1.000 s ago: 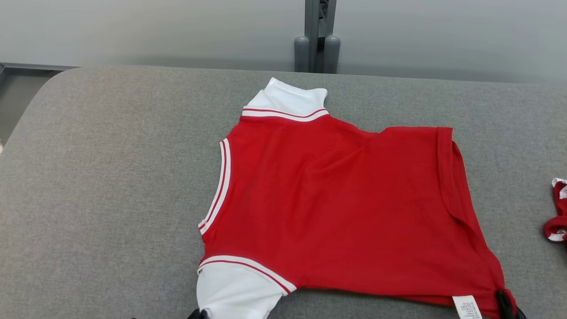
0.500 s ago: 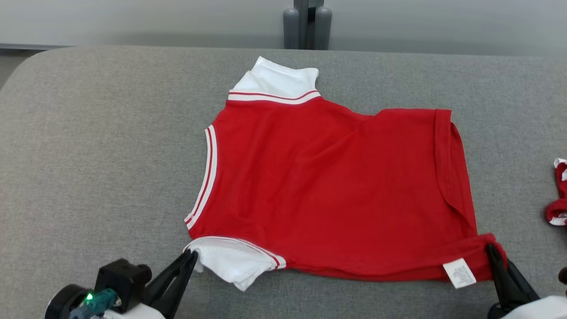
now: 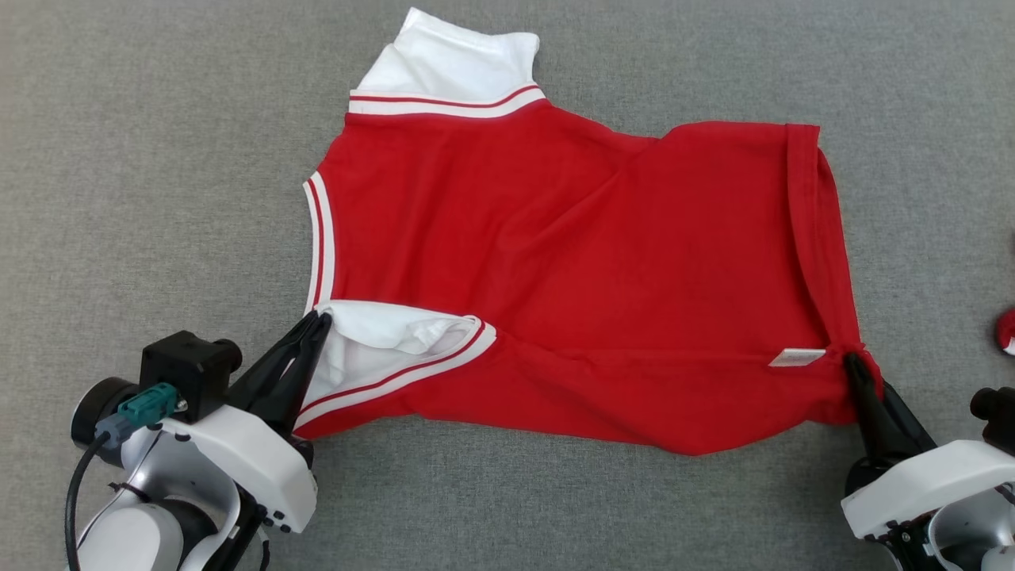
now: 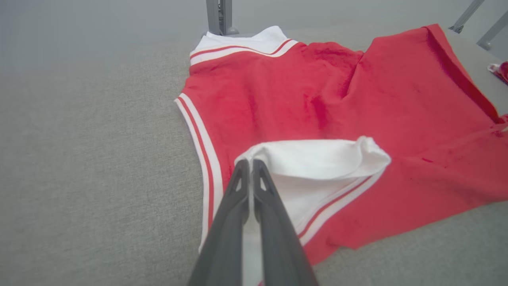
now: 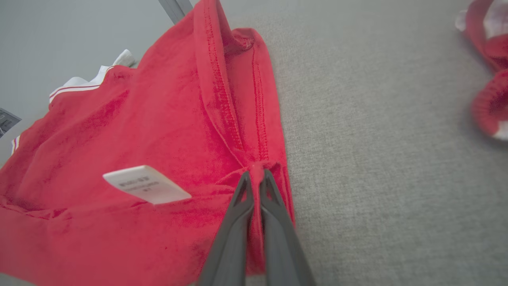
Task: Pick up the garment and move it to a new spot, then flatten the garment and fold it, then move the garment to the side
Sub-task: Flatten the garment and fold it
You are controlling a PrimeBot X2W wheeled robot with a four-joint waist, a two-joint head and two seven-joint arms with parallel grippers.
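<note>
The left gripper (image 3: 319, 319) is pinching the cuff of the near white sleeve (image 3: 381, 341) of the red shirt (image 3: 571, 254). Its two dark fingers are pressed together on the cloth, and the sleeve is curling over onto the red body. Its pale forearm is sitting in the lower left corner of the head view, with the fingers slanting up and to the right. The right gripper (image 3: 853, 362) is clamping the bunched near corner of the shirt's hem (image 3: 805, 206), jaws tight on red cloth, just beside the white care label (image 3: 796, 358). Its arm is sitting in the lower right corner, fingers leaning up and to the left.

The shirt is lying spread on the grey fabric surface (image 3: 158, 159), striped neckline to the left and hem to the right. The far white sleeve (image 3: 452, 59) is resting flat at the top. A red and white cloth (image 5: 490, 107) is lying well apart from the shirt, to its right.
</note>
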